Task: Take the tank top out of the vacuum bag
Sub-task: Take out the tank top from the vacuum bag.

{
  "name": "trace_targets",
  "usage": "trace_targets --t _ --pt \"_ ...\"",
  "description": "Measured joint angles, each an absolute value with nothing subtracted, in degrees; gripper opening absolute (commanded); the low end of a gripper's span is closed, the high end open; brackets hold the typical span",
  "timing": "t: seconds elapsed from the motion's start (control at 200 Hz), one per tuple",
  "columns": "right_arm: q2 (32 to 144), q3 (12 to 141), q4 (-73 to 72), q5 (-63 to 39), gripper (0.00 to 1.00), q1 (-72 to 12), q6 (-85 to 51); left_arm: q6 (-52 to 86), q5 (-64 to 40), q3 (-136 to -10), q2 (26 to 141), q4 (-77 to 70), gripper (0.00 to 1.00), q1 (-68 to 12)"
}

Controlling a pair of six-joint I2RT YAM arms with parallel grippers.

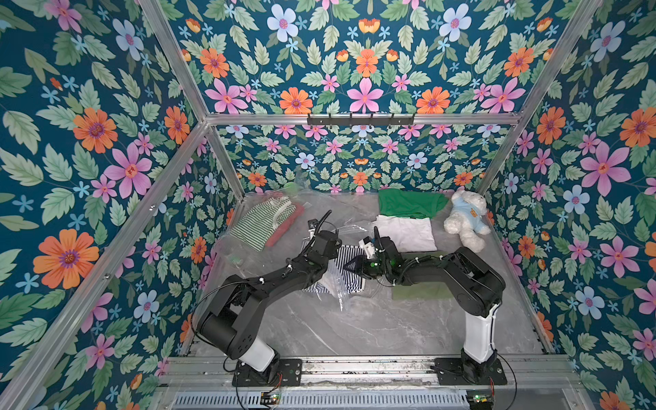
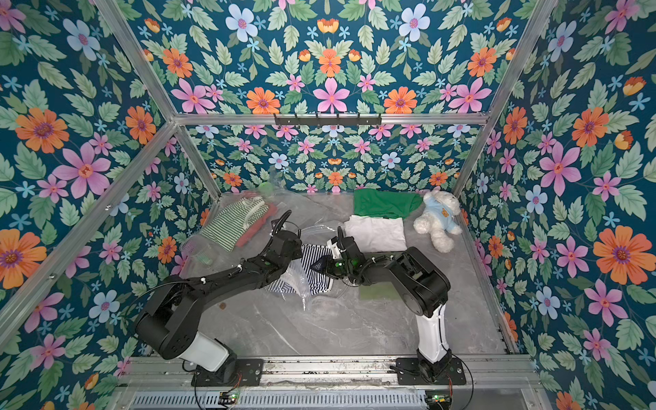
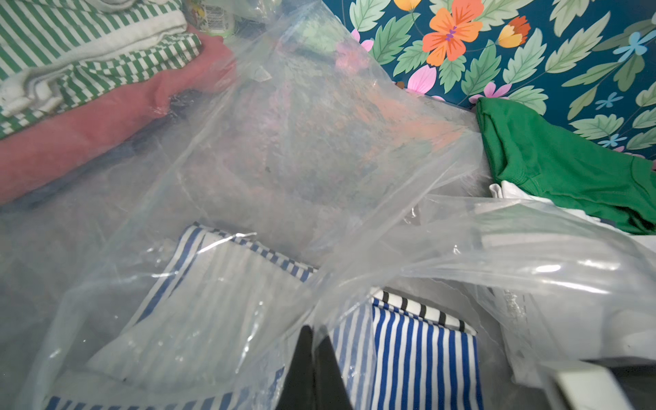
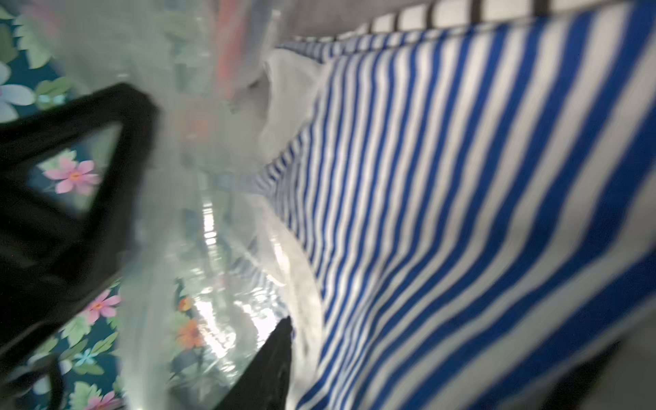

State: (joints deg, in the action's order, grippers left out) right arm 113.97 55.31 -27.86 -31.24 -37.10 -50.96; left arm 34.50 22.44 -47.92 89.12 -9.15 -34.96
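— One vacuum bag (image 1: 339,293): where is it lying?
— It is sprawling mid-table, with the striped tank top (image 2: 316,261) lying half under its film. Left gripper (image 3: 312,355), at the top's nine o'clock, is pinching plastic tight. Right gripper (image 4: 218,213), at three, is standing half-open, striped cloth between.

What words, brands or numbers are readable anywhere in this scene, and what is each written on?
No text is readable.
On a label beside the green-striped clothes: small print, too blurred.
On the vacuum bag: faint print, illegible.
On the teddy bear's shirt: a picture patch, no words.
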Motion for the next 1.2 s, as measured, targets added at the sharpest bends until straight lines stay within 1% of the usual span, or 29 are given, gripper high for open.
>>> trace_targets --t 0.1,0.235,0.29,0.355,0.415,0.445,0.45,0.595,0.805,0.995,1.2 --pt "115.5 56.7 -28.8 -31.7 0.64 -37.2 -51.3 34.5 22.6 -47.7 88.9 -9.2 0.0 -35.0" --pt "117.5 58.7 -30.4 -33.1 0.64 -37.1 -51.9 34.5 22.6 -47.6 88.9 -9.2 0.0 -35.0" --pt "118.6 59.4 -31.6 -33.6 0.62 -36.9 -52.4 34.5 22.6 -47.6 88.9 -9.2 0.0 -35.0" --pt "120.0 60.0 -33.5 -34.4 0.5 -36.5 -53.4 34.5 22.6 -47.6 88.9 -9.2 0.0 -35.0" --pt "121.2 60.1 -35.3 -35.0 0.21 -36.0 -54.7 34.5 22.6 -47.6 89.0 -9.2 0.0 -35.0" --pt "121.6 60.1 -35.5 -34.9 0.0 -35.7 -55.4 34.5 22.6 -47.6 89.0 -9.2 0.0 -35.0" --pt "121.6 60.1 -35.5 -34.9 0.0 -35.6 -55.5 34.5 22.6 -47.6 89.0 -9.2 0.0 -35.0" --pt "120.2 59.4 -34.0 -34.3 0.0 -35.2 -56.4 34.5 22.6 -47.6 88.9 -9.2 0.0 -35.0" --pt "109.2 51.9 -33.6 -29.6 0.0 -36.5 -51.8 34.5 22.9 -47.6 88.6 -9.0 0.0 -35.0" --pt "103.9 45.8 -33.6 -27.0 0.0 -36.1 -50.8 34.5 23.0 -47.6 88.7 -9.0 0.0 -35.0" --pt "92.3 42.4 -24.6 -24.4 0.0 -35.6 -48.9 34.5 23.1 -47.6 89.2 -9.0 0.0 -34.9"
